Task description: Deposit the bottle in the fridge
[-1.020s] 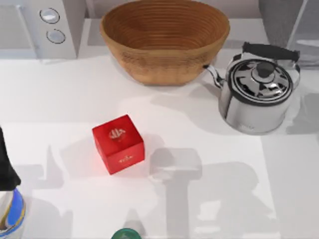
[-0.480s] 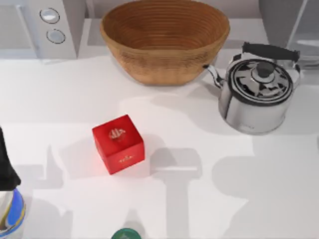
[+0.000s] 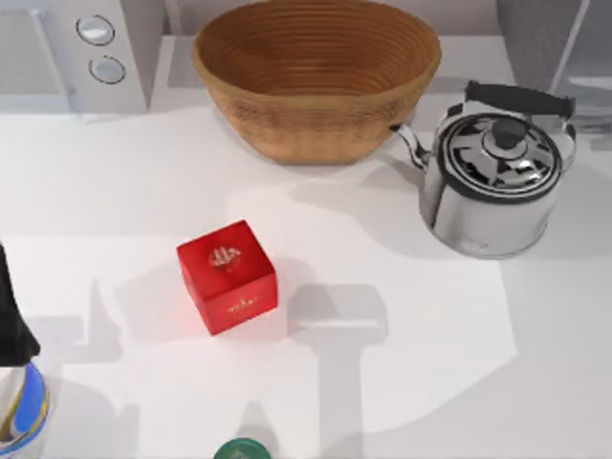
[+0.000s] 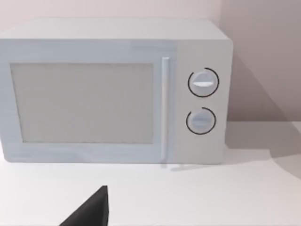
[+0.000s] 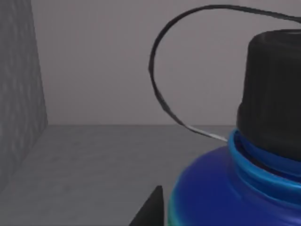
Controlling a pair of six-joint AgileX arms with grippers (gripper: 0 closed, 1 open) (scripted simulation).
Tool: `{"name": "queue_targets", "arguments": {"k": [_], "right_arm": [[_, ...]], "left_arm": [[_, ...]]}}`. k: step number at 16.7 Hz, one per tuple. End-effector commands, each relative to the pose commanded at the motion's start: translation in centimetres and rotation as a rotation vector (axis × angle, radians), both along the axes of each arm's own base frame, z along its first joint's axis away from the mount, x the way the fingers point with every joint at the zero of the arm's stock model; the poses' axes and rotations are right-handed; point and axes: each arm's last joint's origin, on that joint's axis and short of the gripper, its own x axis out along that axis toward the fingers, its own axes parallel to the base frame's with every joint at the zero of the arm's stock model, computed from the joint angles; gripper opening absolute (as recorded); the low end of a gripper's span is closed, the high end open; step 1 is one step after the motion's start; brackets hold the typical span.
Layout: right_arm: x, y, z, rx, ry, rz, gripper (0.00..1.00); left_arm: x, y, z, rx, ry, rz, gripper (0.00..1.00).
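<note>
The bottle [image 5: 225,188], blue-shouldered with black cap and wire loop, stands upright inside the grey fridge [image 5: 84,165].

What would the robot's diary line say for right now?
stage: bottle at fridge, close to right wrist camera | left arm: facing microwave | table: cube, kettle, basket

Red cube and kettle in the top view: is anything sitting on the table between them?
Nothing. In the top view the white table between the red cube and the kettle is bare, crossed only by grey shadows.

The gold markings on the red cube [image 3: 228,276] are too small to read.
</note>
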Motion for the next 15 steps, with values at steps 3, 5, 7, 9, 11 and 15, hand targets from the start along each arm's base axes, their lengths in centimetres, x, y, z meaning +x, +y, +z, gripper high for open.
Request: {"name": "queue_targets", "arguments": {"k": [3,5,7,9,11,15], "right_arm": [[0.0,0.0,0.0,0.000,0.000,0.000,0.01],[0.0,0.3,-0.2,0.004,0.009,0.006,0.01],[0.9,0.4,-0.6,0.007,0.021,0.014,0.01],[2.5,0.3,-0.9,0.008,0.027,0.016,0.01],[4.9,0.1,-0.6,0.004,0.013,0.011,0.01],[8.9,-0.1,-0.1,0.003,0.000,0.002,0.01]], "left_arm": [[0.0,0.0,0.0,0.000,0.000,0.000,1.00],[0.0,0.0,0.0,0.000,0.000,0.000,1.00],[0.0,0.0,0.0,0.000,0.000,0.000,1.00],[0.0,0.0,0.0,0.000,0.000,0.000,1.00],[0.0,0.0,0.0,0.000,0.000,0.000,1.00],[0.0,0.0,0.0,0.000,0.000,0.000,1.00]]}}
